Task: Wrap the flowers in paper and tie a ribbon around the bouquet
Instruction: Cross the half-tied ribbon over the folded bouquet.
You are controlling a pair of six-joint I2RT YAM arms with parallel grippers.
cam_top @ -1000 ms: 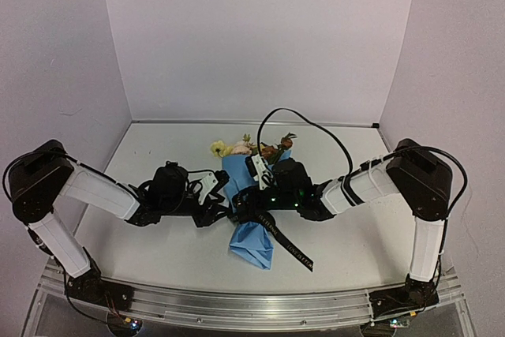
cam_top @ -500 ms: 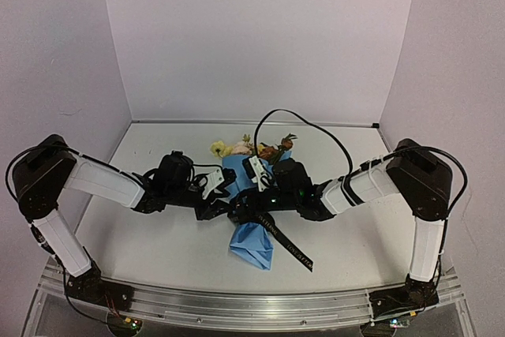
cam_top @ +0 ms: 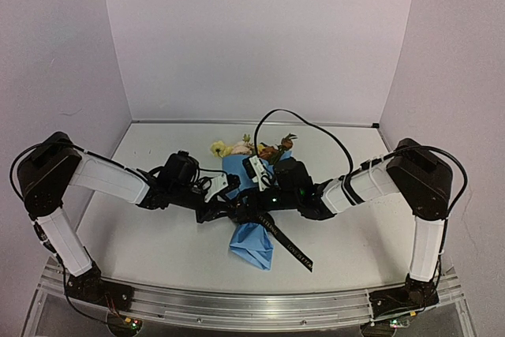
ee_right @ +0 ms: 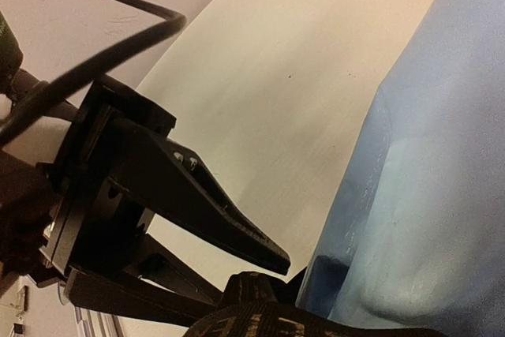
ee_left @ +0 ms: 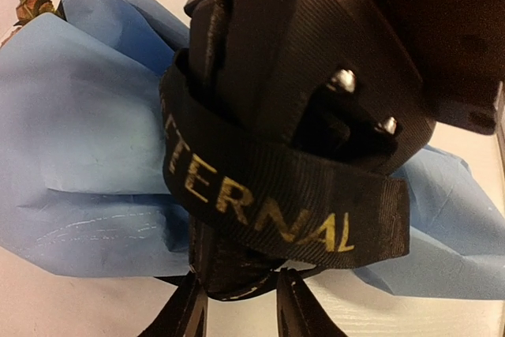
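Both tools meet at the waist of the bouquet [cam_top: 251,244] lying on the table [cam_top: 158,242], right tool [cam_top: 254,209] shut with the limp ribbon [cam_top: 288,246] looped over it, left tool [cam_top: 226,207] narrowly parted by a strand; I'd pinch ribbon, not the crushable paper [ee_left: 87,155].
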